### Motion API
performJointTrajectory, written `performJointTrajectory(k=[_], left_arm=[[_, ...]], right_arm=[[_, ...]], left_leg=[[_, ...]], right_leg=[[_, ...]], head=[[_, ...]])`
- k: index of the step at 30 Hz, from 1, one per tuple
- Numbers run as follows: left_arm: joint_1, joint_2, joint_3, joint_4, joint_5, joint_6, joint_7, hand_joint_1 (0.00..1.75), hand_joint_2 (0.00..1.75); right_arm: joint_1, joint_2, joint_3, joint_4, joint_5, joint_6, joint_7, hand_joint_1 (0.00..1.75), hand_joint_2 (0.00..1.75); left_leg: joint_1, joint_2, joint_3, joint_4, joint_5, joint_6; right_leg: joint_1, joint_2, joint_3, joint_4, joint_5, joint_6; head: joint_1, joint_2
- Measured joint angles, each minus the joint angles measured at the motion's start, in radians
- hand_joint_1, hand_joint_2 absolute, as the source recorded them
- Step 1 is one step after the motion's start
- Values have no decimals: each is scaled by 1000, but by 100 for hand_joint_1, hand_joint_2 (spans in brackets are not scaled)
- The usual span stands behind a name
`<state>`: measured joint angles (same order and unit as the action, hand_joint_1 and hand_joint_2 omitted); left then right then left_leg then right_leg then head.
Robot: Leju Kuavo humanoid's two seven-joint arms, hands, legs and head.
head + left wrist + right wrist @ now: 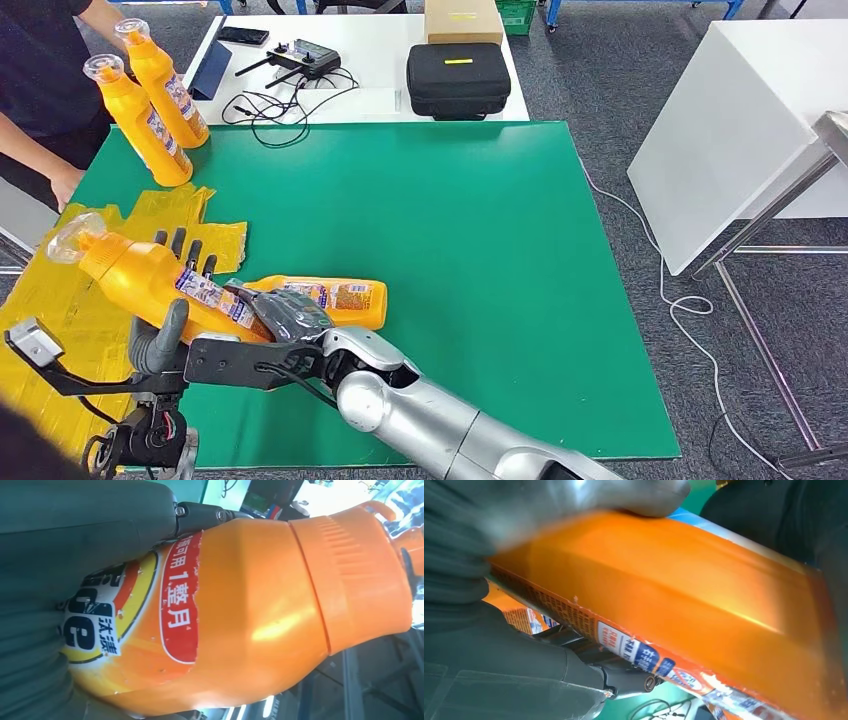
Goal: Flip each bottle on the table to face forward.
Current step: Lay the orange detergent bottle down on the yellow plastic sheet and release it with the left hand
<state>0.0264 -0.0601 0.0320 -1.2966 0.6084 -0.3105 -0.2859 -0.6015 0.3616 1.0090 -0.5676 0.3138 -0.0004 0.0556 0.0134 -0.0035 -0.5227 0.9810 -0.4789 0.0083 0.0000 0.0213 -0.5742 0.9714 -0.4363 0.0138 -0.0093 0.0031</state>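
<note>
1. Bottle (140, 275) is gripped by the right robot hand (165, 300) at about 8 o'clock on the green desk (480, 250), tilted up off it, cap toward 10 — probably mid-flip so the label faces forward.
2. Right robot hand (285, 315) is clasped on its base; a second bottle (345, 300) is lying flat just beside it.
3. Two finished-looking bottles (150, 100) are stood at 11 o'clock.

Head view looks down over the green table (480, 250); both wrist views sit close against one orange bottle (240, 615).
</note>
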Motion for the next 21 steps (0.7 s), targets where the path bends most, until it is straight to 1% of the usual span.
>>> performJointTrajectory(k=[1, 4, 5, 9, 21], left_arm=[[3, 1, 0, 0, 0, 0, 1, 40, 175], [10, 3, 0, 0, 0, -6, 4, 171, 175], [11, 3, 0, 0, 0, -11, 5, 175, 175], [13, 6, 0, 0, -1, -24, 11, 175, 175], [16, 9, 0, 0, -1, -24, 13, 175, 175]], right_arm=[[0, 0, 6, 0, -2, 0, 2, 175, 175], [1, 0, 20, 0, -12, -3, 7, 175, 175], [2, -1, 24, 1, -16, -5, 8, 175, 175], [2, -1, 35, 6, -23, -17, 9, 175, 175], [2, -1, 37, 17, -23, -23, 0, 175, 175]], left_leg=[[0, 0, 0, 0, 0, 0], [0, 0, 0, 0, 0, 0], [0, 0, 0, 0, 0, 0], [0, 0, 0, 0, 0, 0], [0, 0, 0, 0, 0, 0]], right_leg=[[0, 0, 0, 0, 0, 0], [0, 0, 0, 0, 0, 0], [0, 0, 0, 0, 0, 0], [0, 0, 0, 0, 0, 0], [0, 0, 0, 0, 0, 0]], head=[[0, 0], [0, 0], [0, 0], [0, 0], [0, 0]])
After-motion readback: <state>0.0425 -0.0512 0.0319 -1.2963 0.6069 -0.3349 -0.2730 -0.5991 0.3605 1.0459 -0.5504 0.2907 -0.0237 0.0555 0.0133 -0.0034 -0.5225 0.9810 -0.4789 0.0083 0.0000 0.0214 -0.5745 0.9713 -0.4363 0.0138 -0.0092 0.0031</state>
